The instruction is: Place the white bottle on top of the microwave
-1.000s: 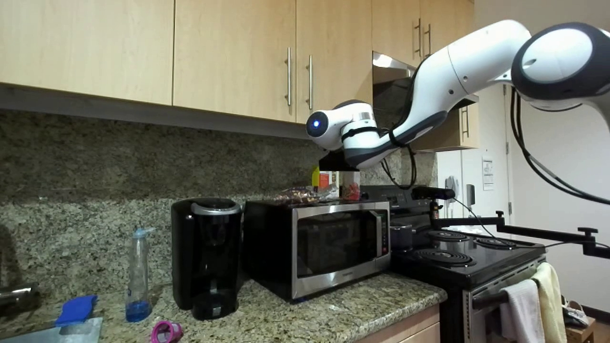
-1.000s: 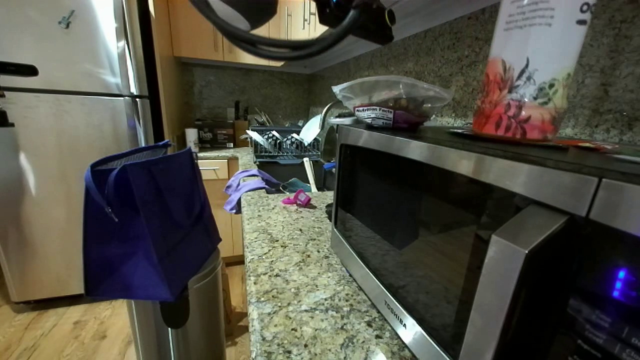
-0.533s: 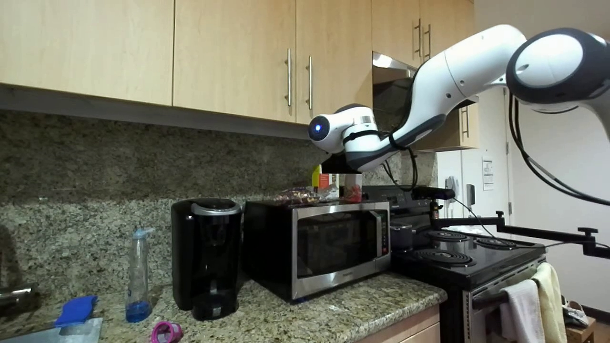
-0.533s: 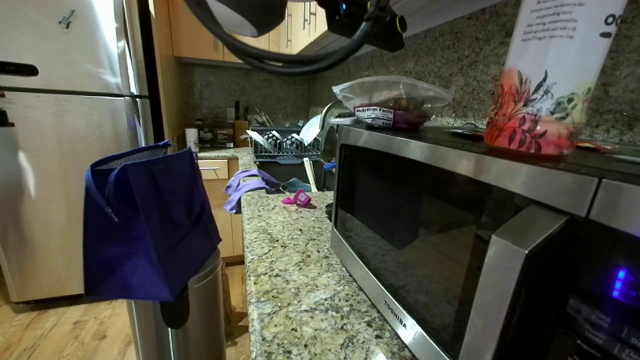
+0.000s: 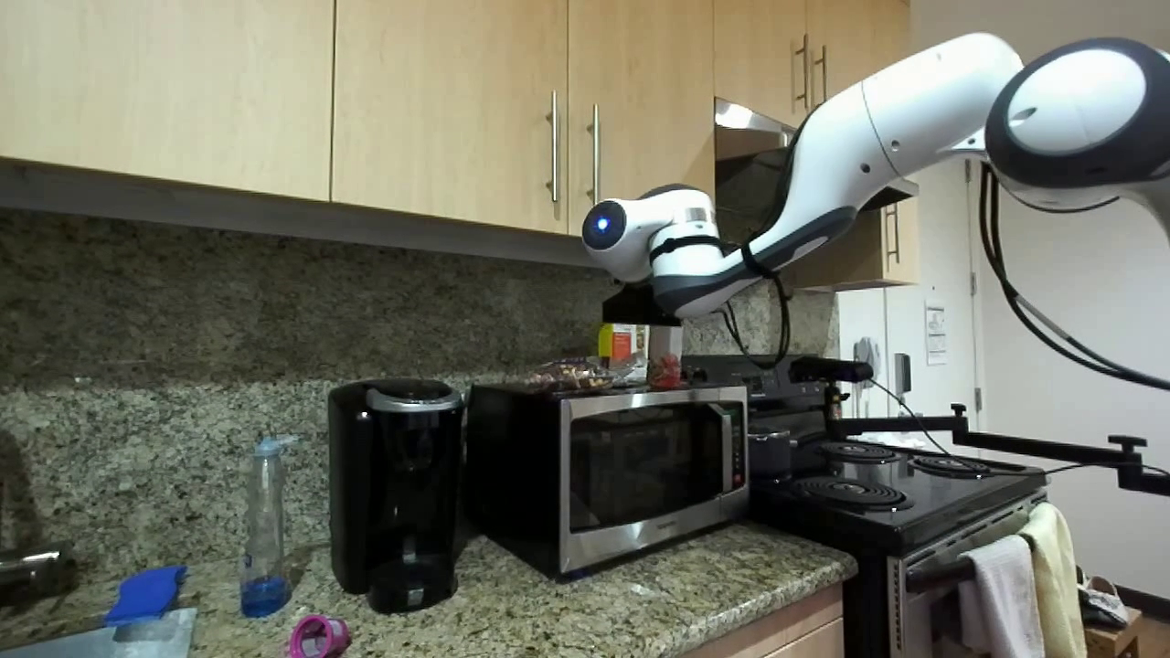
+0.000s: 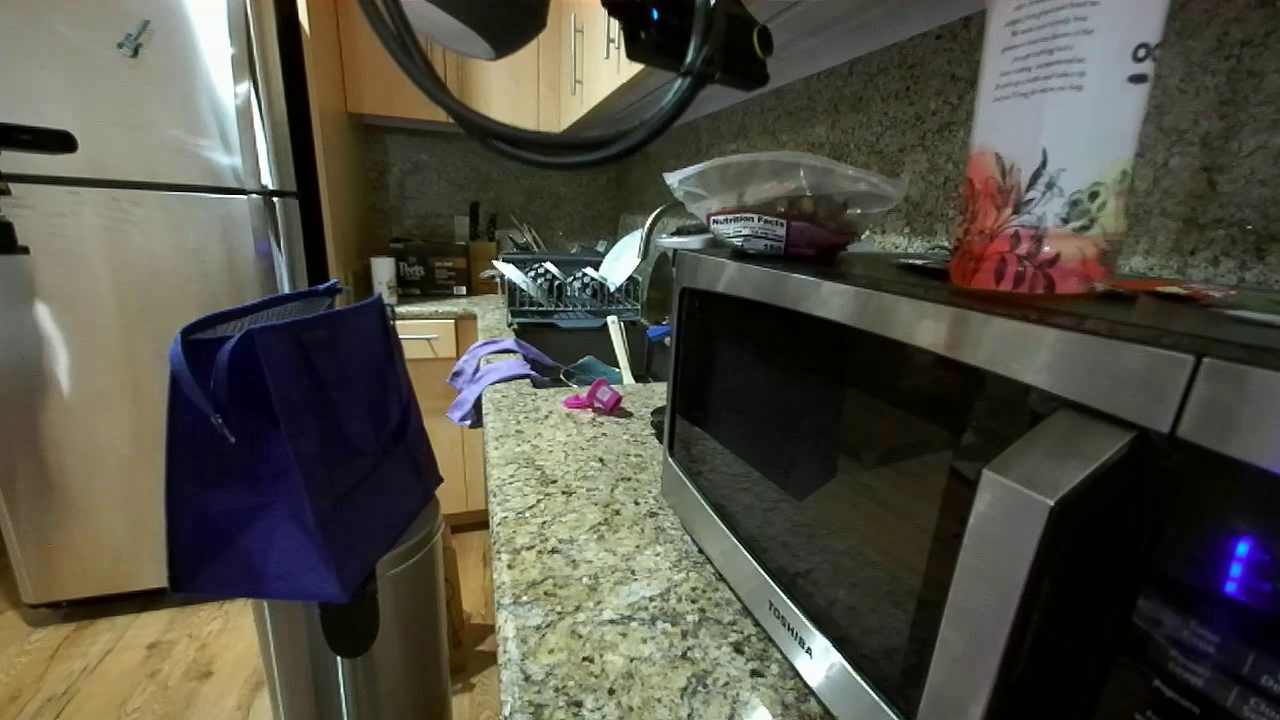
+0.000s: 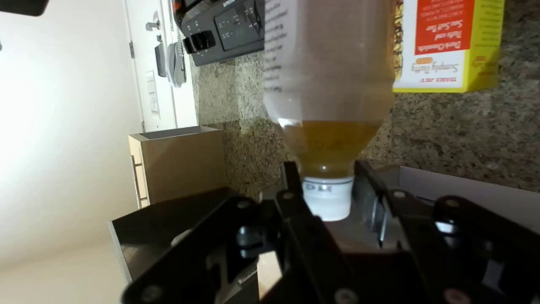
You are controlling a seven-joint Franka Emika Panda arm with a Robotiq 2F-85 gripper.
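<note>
The white bottle (image 5: 665,356) has a white cap and a red floral print. It also shows in an exterior view (image 6: 1050,190), cut off at the top, and large in the wrist view (image 7: 329,76), where amber liquid shows by the neck. My gripper (image 7: 327,171) is shut on the bottle at its neck and cap. The fingers are hidden in both exterior views. The bottle is about upright over the front part of the top of the silver microwave (image 5: 654,466), also in an exterior view (image 6: 800,400). Its base looks at or just above the surface; I cannot tell if it touches.
A clear bag of nuts (image 6: 785,205) and a yellow-and-red box (image 5: 623,345) stand on the microwave beside the bottle. A flat red packet (image 6: 1180,290) lies behind it. A black coffee maker (image 5: 398,493) is left of the microwave, a stove (image 5: 868,484) right, cabinets (image 5: 448,110) above.
Over the last half second the bottle has shifted a little left in both exterior views, and the arm's wrist has risen slightly. Just before, it had moved slightly down and right. The microwave is unmoved.
</note>
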